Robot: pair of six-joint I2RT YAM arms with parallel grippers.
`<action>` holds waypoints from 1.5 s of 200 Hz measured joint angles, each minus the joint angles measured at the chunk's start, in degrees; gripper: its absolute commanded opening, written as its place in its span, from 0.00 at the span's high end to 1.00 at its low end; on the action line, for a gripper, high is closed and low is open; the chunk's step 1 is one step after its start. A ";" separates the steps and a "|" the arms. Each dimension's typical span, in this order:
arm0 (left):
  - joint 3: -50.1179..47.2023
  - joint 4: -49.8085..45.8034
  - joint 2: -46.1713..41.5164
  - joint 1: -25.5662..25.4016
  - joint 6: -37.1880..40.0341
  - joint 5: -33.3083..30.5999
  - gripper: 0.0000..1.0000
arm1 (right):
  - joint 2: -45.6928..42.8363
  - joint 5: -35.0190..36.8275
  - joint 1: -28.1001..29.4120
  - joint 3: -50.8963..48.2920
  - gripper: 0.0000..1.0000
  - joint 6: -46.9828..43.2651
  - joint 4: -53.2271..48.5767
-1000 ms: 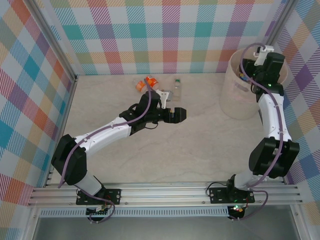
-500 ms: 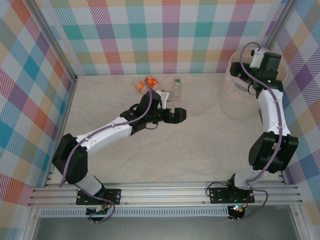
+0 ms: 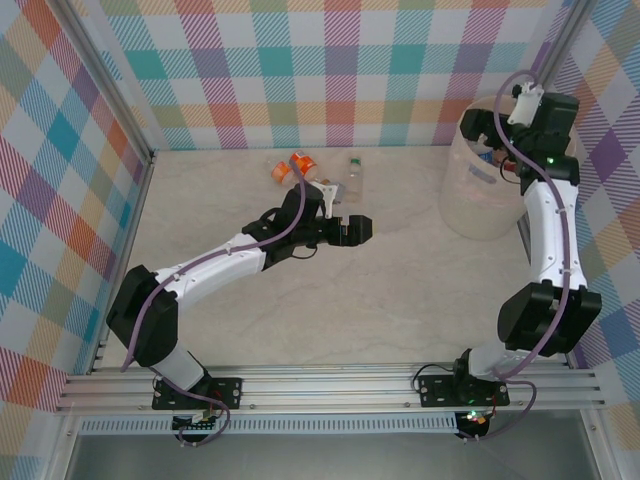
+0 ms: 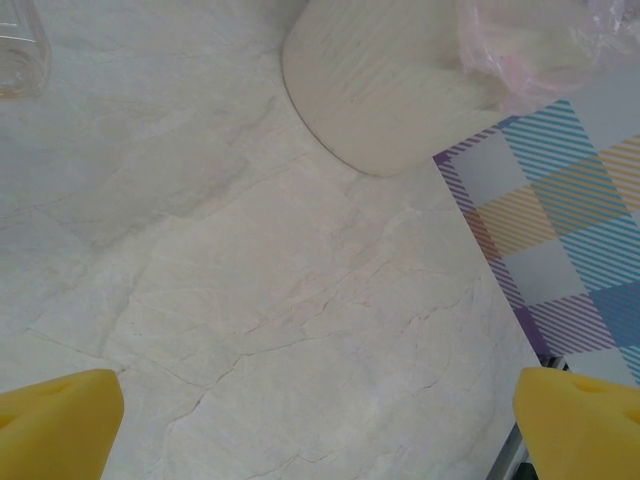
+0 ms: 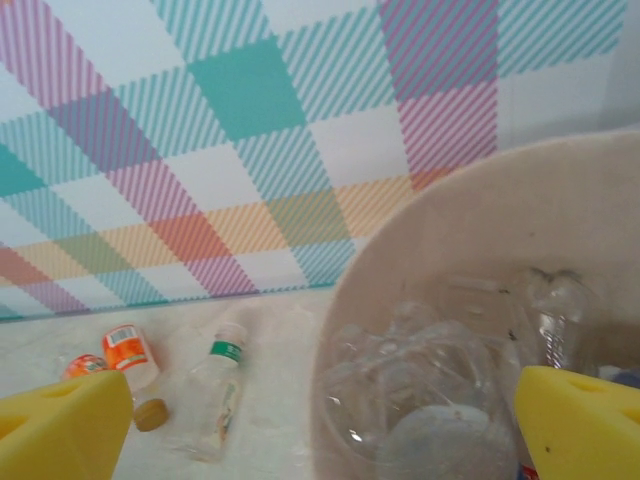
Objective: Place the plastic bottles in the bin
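Observation:
The bin [image 3: 478,205], a cream-white bucket, stands at the back right and holds several clear plastic bottles [image 5: 455,390]. My right gripper [image 3: 487,142] hangs over its rim, open, with nothing between its yellow fingertips [image 5: 65,420]. On the table near the back wall lie orange-labelled bottles [image 3: 292,165], a clear bottle with a green band [image 3: 354,170] and another clear one [image 3: 331,187] beside my left arm. My left gripper [image 3: 356,230] hovers over bare table in the middle, open and empty, its fingertips [image 4: 55,425] far apart. The bin [image 4: 390,90] is ahead of it.
Checked walls close the table in on three sides. The orange-labelled bottle [image 5: 130,355], a loose brown cap [image 5: 150,413] and the green-banded bottle [image 5: 215,395] lie close together left of the bin rim [image 5: 400,240]. A clear bottle [image 4: 20,50] lies at the left.
My right wrist has risen and swung slightly right above the bin, opening wider. The left arm and the bottles on the table have not moved.

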 measured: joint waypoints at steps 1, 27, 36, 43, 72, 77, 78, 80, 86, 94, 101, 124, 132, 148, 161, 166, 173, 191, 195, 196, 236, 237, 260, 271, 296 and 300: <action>0.00 0.00 0.02 0.00 -0.02 0.00 0.00 | 0.00 -0.15 0.00 0.17 0.01 0.04 -0.07; 0.46 -0.22 0.90 0.00 -0.17 0.02 0.00 | 0.94 -3.13 0.00 3.56 0.00 0.15 -1.42; 0.68 -0.39 1.22 0.00 -0.17 0.02 0.00 | 2.10 -4.74 0.00 5.33 0.00 0.17 -2.08; 0.83 -0.46 1.46 0.00 -0.17 0.02 0.00 | 3.15 -6.01 0.00 6.78 0.00 0.15 -2.69; 1.22 -1.40 2.05 0.00 -0.20 0.02 0.00 | 8.83 -9.42 0.00 12.81 0.00 0.20 -5.42; 1.31 -1.44 2.10 0.00 -0.22 0.02 0.00 | 10.03 -9.66 0.00 14.12 0.00 0.17 -6.16; 1.33 -1.46 2.12 0.00 -0.22 0.02 0.00 | 10.21 -9.70 0.00 14.32 0.00 0.17 -6.25; 1.38 -1.46 2.14 0.00 -0.22 0.02 0.00 | 10.73 -9.81 0.00 14.88 0.00 0.15 -6.58; 1.53 -1.53 2.23 0.00 -0.22 0.02 0.00 | 12.33 -10.01 0.00 16.83 0.00 0.15 -7.98; 1.64 -1.51 2.27 0.00 -0.28 0.02 0.00 | 14.21 -10.21 0.00 19.10 0.00 0.15 -9.55; 1.66 -1.51 2.29 0.00 -0.35 0.02 0.00 | 15.43 -10.27 0.00 20.61 0.00 0.15 -10.97; 1.73 -1.53 2.45 0.00 -0.37 0.00 0.00 | 16.44 -10.38 0.00 21.11 0.00 -0.33 -14.88; 1.75 -1.53 2.54 0.00 -0.37 -0.02 0.00 | 15.98 -10.36 0.00 20.48 0.00 -0.59 -15.28; 1.95 -1.70 2.78 0.00 -0.37 0.00 0.00 | 13.77 -10.10 0.07 17.27 0.00 -1.44 -15.67; 2.40 -1.79 3.26 0.00 -0.39 0.04 0.00 | 11.63 -9.14 0.15 14.03 0.00 -1.81 -17.33; 2.67 -1.79 3.52 0.00 -0.39 0.07 0.00 | 11.08 -8.70 0.15 12.98 0.00 -1.88 -17.88; 2.91 -1.70 3.82 0.00 -0.42 0.15 0.00 | 10.34 -8.15 0.15 11.41 0.00 -2.03 -18.51; 3.15 -1.73 4.50 0.00 -0.79 0.24 0.00 | 9.66 -7.78 0.15 9.75 0.00 -2.75 -18.47; 3.15 -1.73 4.55 0.00 -0.83 0.22 0.00 | 9.62 -7.52 0.15 9.75 0.00 -2.82 -18.60; 3.15 -1.77 4.59 0.00 -0.87 0.22 0.00 | 9.62 -7.41 0.17 9.75 0.00 -2.82 -18.67; 3.15 -1.84 4.66 0.00 -1.64 0.02 0.00 | 9.90 -6.93 0.28 11.45 0.00 -2.29 -20.59; 3.15 -1.84 4.66 0.00 -1.66 0.00 0.00 | 9.94 -6.93 0.28 11.63 0.00 -2.19 -20.79; 3.15 -2.62 4.66 0.00 -1.66 -1.27 0.00 | 10.23 -6.95 0.28 14.08 0.00 -0.87 -22.91; 3.15 -3.13 4.66 0.00 -1.70 -2.49 0.00 | 10.21 -7.08 0.28 15.26 0.00 0.02 -23.21; 3.15 -4.55 4.63 0.00 -2.10 -5.81 0.00 | 8.90 -8.33 0.28 15.89 0.00 2.08 -22.73; 3.15 -4.81 4.63 0.00 -2.16 -6.38 0.00 | 8.48 -8.66 0.28 15.76 0.00 2.60 -22.53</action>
